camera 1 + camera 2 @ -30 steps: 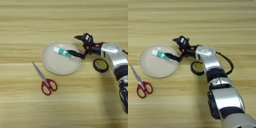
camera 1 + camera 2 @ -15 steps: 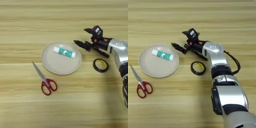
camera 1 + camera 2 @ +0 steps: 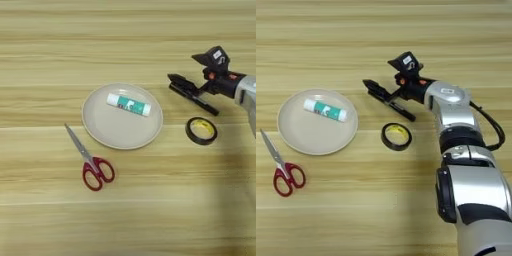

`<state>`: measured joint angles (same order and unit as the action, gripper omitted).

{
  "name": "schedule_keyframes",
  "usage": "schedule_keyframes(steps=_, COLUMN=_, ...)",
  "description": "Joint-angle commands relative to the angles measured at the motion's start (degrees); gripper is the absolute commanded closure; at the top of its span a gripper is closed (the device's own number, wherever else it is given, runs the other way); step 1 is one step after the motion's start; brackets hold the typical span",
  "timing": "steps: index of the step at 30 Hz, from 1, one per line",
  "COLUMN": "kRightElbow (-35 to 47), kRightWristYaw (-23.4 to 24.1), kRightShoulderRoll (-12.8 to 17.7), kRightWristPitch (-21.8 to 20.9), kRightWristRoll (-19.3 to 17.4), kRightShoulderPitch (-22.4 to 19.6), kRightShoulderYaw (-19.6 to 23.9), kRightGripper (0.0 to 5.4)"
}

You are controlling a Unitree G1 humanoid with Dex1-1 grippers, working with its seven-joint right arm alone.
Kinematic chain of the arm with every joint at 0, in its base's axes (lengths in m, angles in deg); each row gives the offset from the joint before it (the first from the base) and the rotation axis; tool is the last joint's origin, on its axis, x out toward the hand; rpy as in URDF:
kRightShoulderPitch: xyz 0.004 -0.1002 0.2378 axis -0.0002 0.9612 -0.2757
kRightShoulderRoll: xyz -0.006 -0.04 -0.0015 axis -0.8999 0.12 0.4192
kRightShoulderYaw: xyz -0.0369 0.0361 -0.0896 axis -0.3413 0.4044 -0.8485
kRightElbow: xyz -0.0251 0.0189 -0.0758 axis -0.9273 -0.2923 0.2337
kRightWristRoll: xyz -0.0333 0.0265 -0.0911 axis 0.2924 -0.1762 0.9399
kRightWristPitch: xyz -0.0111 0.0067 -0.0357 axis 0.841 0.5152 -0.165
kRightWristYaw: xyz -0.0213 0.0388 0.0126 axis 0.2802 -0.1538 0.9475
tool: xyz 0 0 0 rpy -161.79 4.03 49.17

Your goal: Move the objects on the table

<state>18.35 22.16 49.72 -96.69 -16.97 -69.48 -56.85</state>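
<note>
Glue stick [image 3: 128, 104] lies in the beige plate [image 3: 112, 132], toward its 12 o'clock rim. At the plate's 3 o'clock, the right gripper [image 3: 372, 88] hovers with fingers apart, empty. Tape roll [image 3: 395, 136] sits at its 5 o'clock; red-handled scissors [image 3: 91, 161] at the plate's 7 o'clock.

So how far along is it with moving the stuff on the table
Done: the glue stick lies inside the plate. In hand: nothing; the right end effector is off to the plate's right, holding nothing. Left, if anything: the scissors and tape roll lie on the table, untouched.
</note>
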Motion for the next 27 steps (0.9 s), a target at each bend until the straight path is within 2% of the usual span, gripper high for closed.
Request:
schedule_keyframes(steps=1, kRightElbow=0.64, kRightWristYaw=1.32, kRightShoulderRoll=3.45, kRightWristPitch=-0.4, kRightWristRoll=-1.2, kRightShoulderPitch=-6.56, kRightShoulderYaw=1.37, kRightGripper=0.03)
schedule_keyframes(steps=4, kRightElbow=-0.82, kRightWristYaw=1.79, kRightShoulderRoll=3.98, kRightWristPitch=-1.21, kRightWristRoll=-1.17, kRightShoulderPitch=-6.89, kRightShoulderYaw=1.75, kRightGripper=0.03)
schedule_keyframes(steps=6, kRightElbow=-1.56, kRightWristYaw=3.89, kRightShoulderRoll=3.86, kRightWristPitch=-0.78, kRightWristRoll=-2.18, kRightShoulderPitch=-6.98, kRightShoulderYaw=3.16, kRightGripper=0.03)
schedule_keyframes(steps=8, kRightElbow=-2.11, kRightWristYaw=3.16, kRightShoulderRoll=4.14, kRightWristPitch=-1.32, kRightWristRoll=-1.82, kRightShoulderPitch=-7.02, kRightShoulderYaw=2.8, kRightGripper=0.03)
schedule_keyframes(steps=13, kRightElbow=-3.55, kRightWristYaw=1.16, kRightShoulderRoll=4.96, kRightWristPitch=0.41, kRightWristRoll=-0.99, kRightShoulderPitch=-7.08, kRightShoulderYaw=1.81, kRightGripper=0.03)
schedule_keyframes(steps=22, kRightElbow=-6.67, kRightWristYaw=0.69, kRightShoulderRoll=5.66, kRightWristPitch=2.43, kRightWristRoll=0.25, kRightShoulderPitch=-7.55, kRightShoulderYaw=0.85, kRightGripper=0.03)
schedule_keyframes(steps=27, kRightElbow=-8.05, kRightWristYaw=0.67, kRightShoulderRoll=5.88, kRightWristPitch=2.02, kRightWristRoll=1.17, kRightShoulderPitch=-7.49, kRightShoulderYaw=0.27, kRightGripper=0.03)
